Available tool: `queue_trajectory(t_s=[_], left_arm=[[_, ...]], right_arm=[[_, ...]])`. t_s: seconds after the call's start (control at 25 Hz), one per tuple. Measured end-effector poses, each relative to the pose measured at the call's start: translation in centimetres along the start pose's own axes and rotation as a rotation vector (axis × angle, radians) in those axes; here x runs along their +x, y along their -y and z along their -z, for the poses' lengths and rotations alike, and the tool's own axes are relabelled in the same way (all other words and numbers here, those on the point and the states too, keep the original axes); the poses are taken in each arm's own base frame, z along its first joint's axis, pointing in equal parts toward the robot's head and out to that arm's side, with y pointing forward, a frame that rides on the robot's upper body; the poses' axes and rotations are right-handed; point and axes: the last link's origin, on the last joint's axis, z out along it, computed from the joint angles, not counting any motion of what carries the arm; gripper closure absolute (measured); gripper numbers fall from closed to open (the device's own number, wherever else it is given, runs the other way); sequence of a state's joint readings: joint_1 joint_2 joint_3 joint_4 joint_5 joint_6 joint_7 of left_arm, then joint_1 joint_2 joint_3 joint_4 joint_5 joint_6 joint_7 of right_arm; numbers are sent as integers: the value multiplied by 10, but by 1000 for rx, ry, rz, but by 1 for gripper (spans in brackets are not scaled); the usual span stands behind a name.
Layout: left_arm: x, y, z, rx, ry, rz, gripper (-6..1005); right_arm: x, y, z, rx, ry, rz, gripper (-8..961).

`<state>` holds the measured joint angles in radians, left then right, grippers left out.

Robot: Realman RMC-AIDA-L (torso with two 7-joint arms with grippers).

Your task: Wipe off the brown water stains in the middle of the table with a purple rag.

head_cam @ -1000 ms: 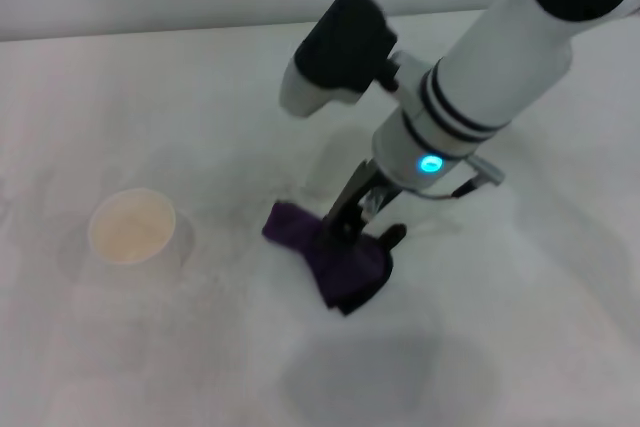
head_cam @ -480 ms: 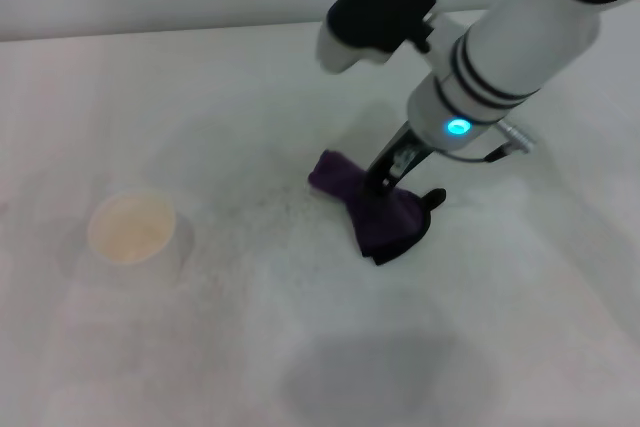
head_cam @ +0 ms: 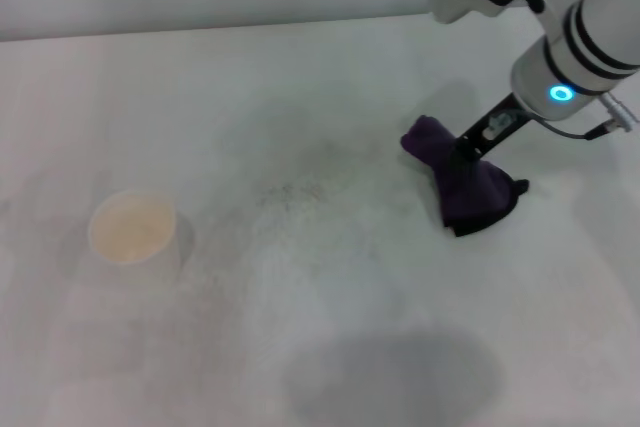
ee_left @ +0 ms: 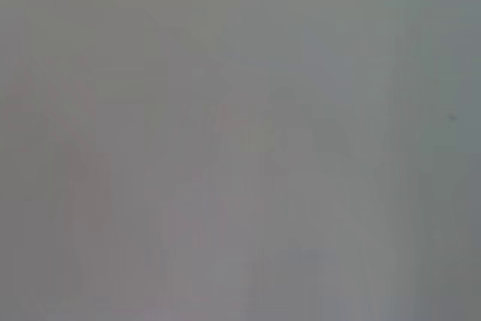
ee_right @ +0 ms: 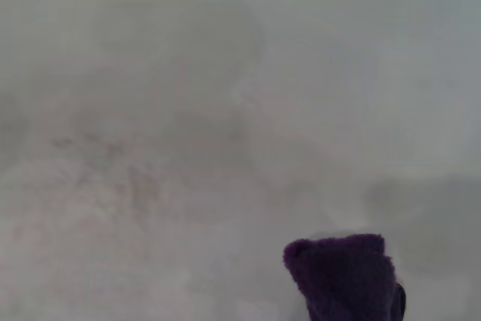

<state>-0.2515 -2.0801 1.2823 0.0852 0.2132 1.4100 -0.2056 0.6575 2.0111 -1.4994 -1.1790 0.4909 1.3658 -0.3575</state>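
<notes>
My right gripper (head_cam: pixel 470 154) comes down from the upper right and is shut on the purple rag (head_cam: pixel 463 185), holding it just over the white table (head_cam: pixel 330 347) right of the middle. The rag trails out from under the fingers, and its dark tip (ee_right: pixel 347 276) shows in the right wrist view. Where the brown water stains lie, only faint brownish streaks (head_cam: pixel 292 190) show in the table's middle, left of the rag. In the right wrist view they appear as pale smears (ee_right: pixel 120 182). The left gripper is out of sight; its wrist view holds only blank white surface.
A white paper cup (head_cam: pixel 133 229) with a beige inside stands at the left of the table. The table's far edge (head_cam: pixel 250 27) runs along the top of the head view. A grey shadow (head_cam: pixel 390 372) lies on the near part.
My right gripper has moved the purple rag from the table's middle to the right and a little farther back. The cup has not moved.
</notes>
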Motion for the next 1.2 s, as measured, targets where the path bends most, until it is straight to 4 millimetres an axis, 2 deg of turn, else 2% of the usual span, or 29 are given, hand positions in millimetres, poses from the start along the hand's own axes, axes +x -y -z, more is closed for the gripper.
queue_trajectory(t_s=[0.52,0.76,1.0,1.2], left_arm=[[4,-2,-10,-15,-18,-5,106],[5,-4,-14,-21,-25,-7,106],[6,-5,-17,-25,-25,-7,106],[6,-3,-18,-9,-29,-3,106]], right_arm=[[20,27,-5,50,-38,-54,854],[21,32,-4,43,-30,-63,853],[24,48,3,40,23,-102,676],[27,78,15,74,133,-167,640]])
